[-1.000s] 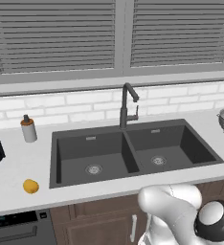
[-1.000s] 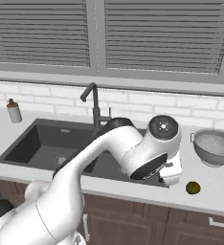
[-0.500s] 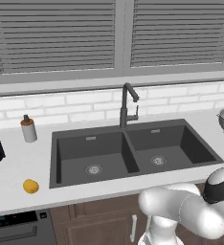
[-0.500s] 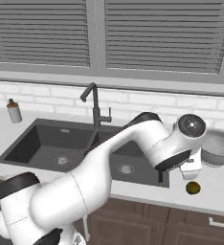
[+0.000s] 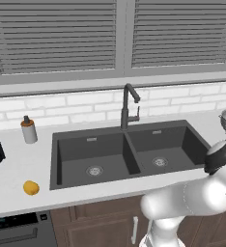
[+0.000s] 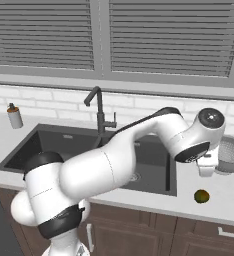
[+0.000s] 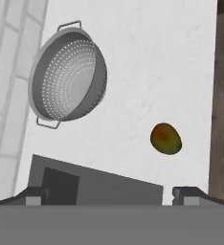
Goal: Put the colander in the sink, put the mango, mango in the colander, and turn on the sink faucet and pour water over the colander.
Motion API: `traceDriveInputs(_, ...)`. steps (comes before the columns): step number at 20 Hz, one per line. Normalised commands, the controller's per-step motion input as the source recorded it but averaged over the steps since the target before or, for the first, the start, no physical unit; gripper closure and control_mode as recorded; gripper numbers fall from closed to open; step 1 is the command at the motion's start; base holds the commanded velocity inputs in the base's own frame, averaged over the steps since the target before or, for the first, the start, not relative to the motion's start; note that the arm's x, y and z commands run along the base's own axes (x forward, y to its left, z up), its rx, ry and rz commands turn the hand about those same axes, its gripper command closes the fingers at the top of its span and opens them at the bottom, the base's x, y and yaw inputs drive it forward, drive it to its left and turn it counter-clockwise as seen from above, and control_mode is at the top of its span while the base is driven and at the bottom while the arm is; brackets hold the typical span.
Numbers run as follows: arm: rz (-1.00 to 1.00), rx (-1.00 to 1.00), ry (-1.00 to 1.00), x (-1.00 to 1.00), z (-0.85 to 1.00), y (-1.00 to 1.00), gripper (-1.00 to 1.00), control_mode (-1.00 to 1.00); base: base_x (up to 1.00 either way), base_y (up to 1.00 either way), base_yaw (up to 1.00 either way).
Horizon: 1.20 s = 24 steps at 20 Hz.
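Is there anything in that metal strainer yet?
Empty. The hand view shows the colander upright on the counter with only its bare perforated inside; the greenish mango lies beside it, apart.

The arm [image 6: 104, 170] is built of smooth, glossy white shells, rounded and bulbous, each segment blending into the next. Dark, near-black bands are seen at the joints: one wide ring low on the body, one cap on the shoulder bulge, and a dark collar along the upper link. A round dark grey disc with a lighter centre is set at the wrist joint. The hand [image 6: 207, 165] is a small white block below that joint. Two small dark finger tips [image 7: 185, 194], squared off and with paler grey faces, are shown in the hand view.
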Motion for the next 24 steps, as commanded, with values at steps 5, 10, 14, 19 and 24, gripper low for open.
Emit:
traceDriveInputs(5,-0.11,0.0,0.0,0.14,-0.21,-0.11,-1.0,-1.0,0.0,0.0,0.0)
traceDriveInputs(10,-0.12,0.0,0.04,0.09,-0.27,-0.07,-1.0,-1.0,0.0,0.0,0.0)
traceDriveInputs(14,-0.08,0.0,0.06,0.31,-0.26,-0.07,-1.0,-1.0,0.0,0.0,0.0)
traceDriveInputs(19,-0.01,0.01,0.06,0.45,-0.21,-0.22,-1.0,-1.0,0.0,0.0,0.0)
traceDriveInputs(24,0.0,0.07,0.01,0.24,-0.11,-0.45,-1.0,-1.0,0.0,0.0,0.0)
